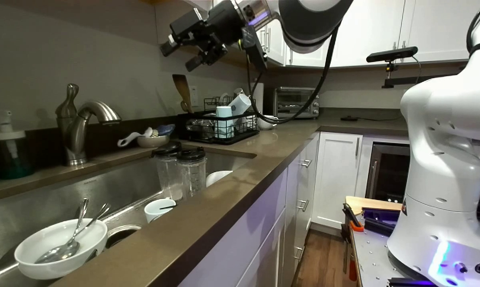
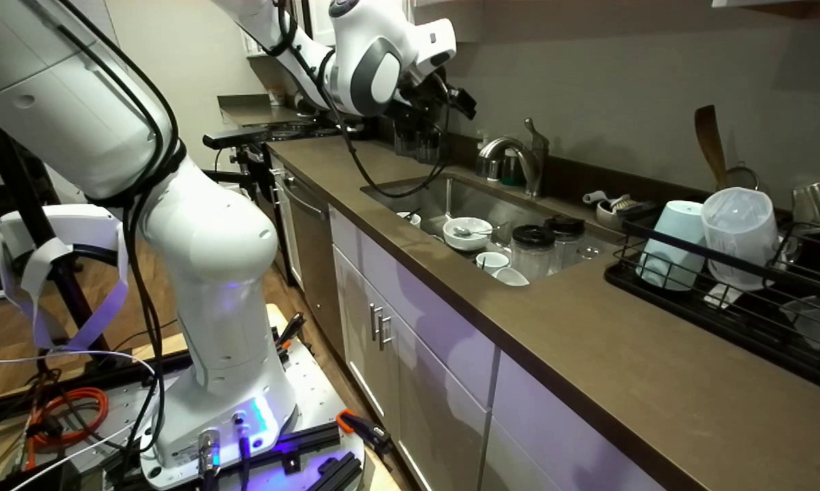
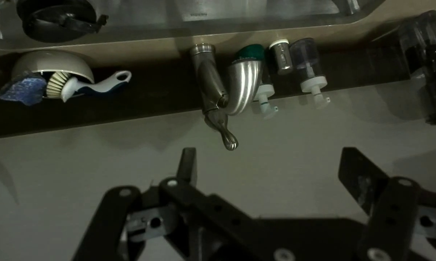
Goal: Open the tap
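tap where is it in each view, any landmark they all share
In an exterior view: tap at left, about mid-height.
In an exterior view: tap right of centre, upper half.
In the wrist view: tap just above centre, base up, handle pointing down.
Shared landmark: the brush, right of the tap in both exterior views, left of it in the wrist view.

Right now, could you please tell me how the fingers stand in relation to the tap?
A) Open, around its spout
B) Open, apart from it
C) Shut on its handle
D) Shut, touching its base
B: the wrist view shows the fingers spread wide, and in an exterior view they hang higher than the tap, with a clear gap between.
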Robot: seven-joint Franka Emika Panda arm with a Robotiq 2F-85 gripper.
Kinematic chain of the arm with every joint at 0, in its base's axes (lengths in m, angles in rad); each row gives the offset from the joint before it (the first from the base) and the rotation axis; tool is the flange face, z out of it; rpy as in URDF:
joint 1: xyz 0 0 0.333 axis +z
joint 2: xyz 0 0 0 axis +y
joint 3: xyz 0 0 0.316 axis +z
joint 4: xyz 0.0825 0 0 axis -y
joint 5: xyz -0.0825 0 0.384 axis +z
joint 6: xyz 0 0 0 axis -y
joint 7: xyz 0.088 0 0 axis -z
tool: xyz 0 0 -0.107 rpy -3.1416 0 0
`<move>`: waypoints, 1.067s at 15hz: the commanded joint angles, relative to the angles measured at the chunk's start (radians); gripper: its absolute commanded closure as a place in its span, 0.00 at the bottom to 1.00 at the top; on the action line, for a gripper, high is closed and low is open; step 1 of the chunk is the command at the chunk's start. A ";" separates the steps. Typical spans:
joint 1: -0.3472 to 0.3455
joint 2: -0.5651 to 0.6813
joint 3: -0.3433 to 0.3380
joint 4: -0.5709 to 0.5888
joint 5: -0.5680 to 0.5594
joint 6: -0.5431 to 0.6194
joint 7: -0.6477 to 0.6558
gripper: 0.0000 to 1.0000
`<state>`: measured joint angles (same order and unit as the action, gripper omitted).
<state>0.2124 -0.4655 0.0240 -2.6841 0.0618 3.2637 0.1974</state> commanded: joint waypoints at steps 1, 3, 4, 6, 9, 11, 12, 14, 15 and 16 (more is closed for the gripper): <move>-0.037 0.011 0.028 0.000 0.028 0.063 -0.006 0.00; -0.062 0.037 0.042 0.012 0.021 0.133 -0.015 0.00; -0.091 0.065 0.067 0.029 0.005 0.178 0.000 0.00; -0.126 0.105 0.103 0.057 0.007 0.211 -0.017 0.00; -0.221 0.167 0.189 0.120 0.018 0.181 -0.040 0.00; -0.311 0.213 0.267 0.173 0.028 0.180 -0.056 0.00; -0.368 0.234 0.314 0.201 0.036 0.178 -0.069 0.00; -0.449 0.265 0.383 0.249 0.043 0.172 -0.082 0.00; -0.489 0.275 0.419 0.265 0.044 0.167 -0.092 0.00; -0.492 0.284 0.429 0.278 0.034 0.155 -0.081 0.00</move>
<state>-0.2140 -0.2281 0.3798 -2.4699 0.0696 3.4337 0.1601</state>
